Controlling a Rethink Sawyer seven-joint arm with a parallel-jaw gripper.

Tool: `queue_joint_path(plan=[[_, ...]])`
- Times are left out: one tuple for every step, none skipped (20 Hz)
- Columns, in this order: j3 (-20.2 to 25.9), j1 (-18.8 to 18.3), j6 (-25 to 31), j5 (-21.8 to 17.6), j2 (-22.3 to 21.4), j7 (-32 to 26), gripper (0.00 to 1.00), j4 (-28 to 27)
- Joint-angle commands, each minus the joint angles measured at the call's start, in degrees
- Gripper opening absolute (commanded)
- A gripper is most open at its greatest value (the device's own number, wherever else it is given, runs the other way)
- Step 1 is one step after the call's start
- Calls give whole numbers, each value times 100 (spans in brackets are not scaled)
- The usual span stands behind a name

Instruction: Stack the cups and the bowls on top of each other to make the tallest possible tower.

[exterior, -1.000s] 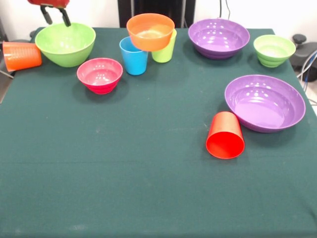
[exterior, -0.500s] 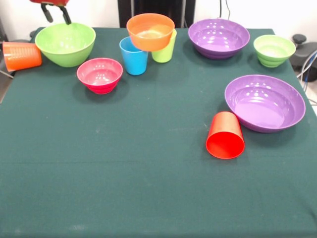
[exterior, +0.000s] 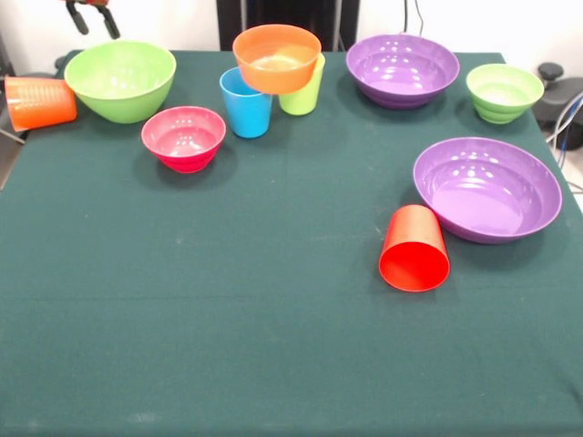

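My gripper [exterior: 94, 22] is open and empty at the top left edge, above the far rim of the large lime green bowl [exterior: 120, 80]. An orange cup [exterior: 39, 102] lies on its side left of that bowl. The pink bowl [exterior: 184, 137] stands in front of it. The orange bowl [exterior: 277, 58] is perched on the sky blue cup [exterior: 245, 105] and the lime green cup [exterior: 303, 94]. Two purple bowls stand at the far right [exterior: 403, 69] and the mid right [exterior: 487, 188]. The small green bowl [exterior: 504, 92] is far right. The red cup [exterior: 414, 248] lies on its side. No nested bowl tower shows.
The dark green cloth table [exterior: 228, 309] carries everything. The robot's dark pedestal [exterior: 287, 16] stands behind the far edge. Cables and a dark object [exterior: 557, 96] sit off the table's right side. The orange cup lies at the table's left edge.
My gripper has risen from the large lime green bowl's far rim toward the top edge, still open. No cup or bowl has moved.
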Motion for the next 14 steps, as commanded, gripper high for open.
queue_joint_path(plan=[[256, 124, 387, -591, 422, -2001, 100, -234], [245, 124, 342, -626, 505, -1974, 100, -260], [234, 113, 292, -658, 558, -1939, 100, -254], [230, 114, 255, -685, 607, -1901, 100, -254], [222, 111, 212, -718, 658, -1862, 100, -258], [223, 108, 182, -735, 693, -1823, 100, -251], [218, 107, 165, -753, 732, -1790, 100, -255], [222, 106, 138, -765, 749, -1756, 100, -245], [223, 107, 117, -779, 762, -1725, 100, -241], [224, 115, 87, -795, 776, -1689, 100, -242], [220, 128, 62, -817, 798, -1662, 100, -258], [220, 135, 51, -837, 834, -1646, 100, -286], [219, 146, 57, -857, 879, -1651, 100, -338], [219, 152, 57, -880, 921, -1656, 100, -387]])
